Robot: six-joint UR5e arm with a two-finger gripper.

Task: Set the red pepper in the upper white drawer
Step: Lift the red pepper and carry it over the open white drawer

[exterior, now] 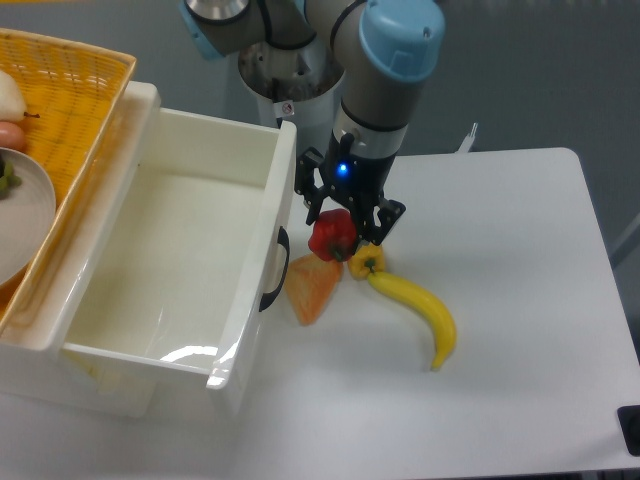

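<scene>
While the arm reaches down from the top centre of the frame, its claw (336, 228) pinches the red pepper (331, 236) between two dark fingers (382, 222), and the pepper hangs clear of the worktop (500, 300), just right of the drawer's front wall and a little above the orange wedge-shaped piece (312, 286). A blue light glows on the wrist above the claw. Filling the left half of the picture, the upper white drawer (170, 270) stands pulled open, its glossy inside bare and its dark curved handle (277, 268) facing the pepper. Just below and right of the pepper lies the yellow pepper (364, 262), its end touching a banana (420, 314) that curves toward the lower right. The orange wedge rests on the worktop close to the drawer's handle. In the upper left corner a yellow woven basket (70, 100) sits against the drawer's far rim, holding a white plate (25, 215) and some pale items cut off by the frame edge.
</scene>
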